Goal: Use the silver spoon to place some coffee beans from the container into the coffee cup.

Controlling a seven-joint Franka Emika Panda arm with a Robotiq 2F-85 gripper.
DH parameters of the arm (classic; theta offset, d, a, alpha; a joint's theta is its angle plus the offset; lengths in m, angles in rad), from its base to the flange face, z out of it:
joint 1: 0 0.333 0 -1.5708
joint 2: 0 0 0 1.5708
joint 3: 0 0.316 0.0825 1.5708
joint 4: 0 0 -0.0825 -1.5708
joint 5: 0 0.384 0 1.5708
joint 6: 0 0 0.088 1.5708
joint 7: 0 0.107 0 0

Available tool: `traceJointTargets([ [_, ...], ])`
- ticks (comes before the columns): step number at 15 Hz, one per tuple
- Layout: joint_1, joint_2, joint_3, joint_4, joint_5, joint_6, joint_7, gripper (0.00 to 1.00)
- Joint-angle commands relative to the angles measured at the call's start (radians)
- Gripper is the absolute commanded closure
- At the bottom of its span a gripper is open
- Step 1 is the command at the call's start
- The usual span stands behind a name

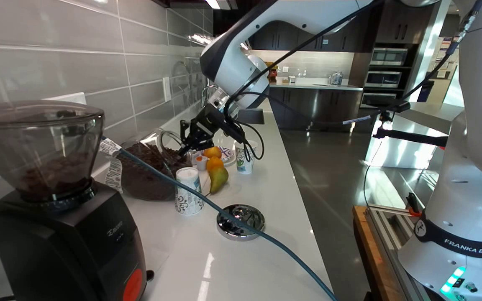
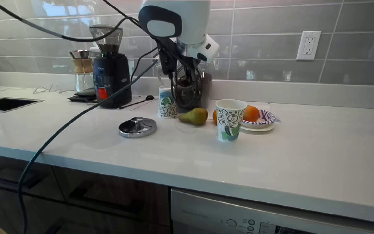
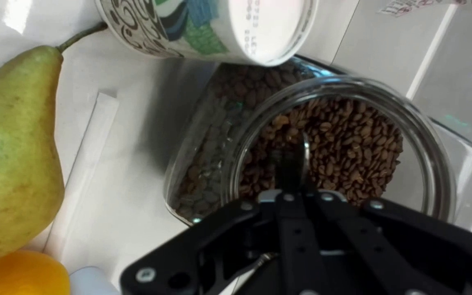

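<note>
The arm (image 1: 233,65) is arching over the worktop (image 1: 245,269), its gripper (image 3: 301,194) slanting down and clamping the spoon (image 3: 295,169), pointing it at the coffee beans (image 3: 355,155) inside the container (image 3: 436,172); an upright cup (image 2: 230,122) is standing nearby.

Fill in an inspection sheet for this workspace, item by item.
Surface: white counter with bright reflections.
Job's things: silver spoon pointing into the clear jar of coffee beans, contact unclear; upright paper cup.
Clutter: upside-down paper cup, pear, two oranges, paper plate, chrome disc.
Hand: shut on the spoon, at the jar's mouth.
Cables: blue cable slanting down past the counter's front edge; black cable at the arm.
Surroundings: grey tile wall, grinder.
</note>
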Motion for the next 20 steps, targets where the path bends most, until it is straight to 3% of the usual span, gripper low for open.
traceJointTargets([
  [1,-0.045,-0.057,0.024,-0.037,0.127,-0.057,-0.149,0.99],
  [6,-0.070,-0.123,0.014,-0.098,0.268,-0.137,-0.315,0.99],
  [19,-0.123,-0.297,-0.030,-0.299,0.500,-0.262,-0.618,0.99],
  [20,-0.025,-0.310,-0.135,-0.310,0.509,-0.277,-0.631,0.99],
])
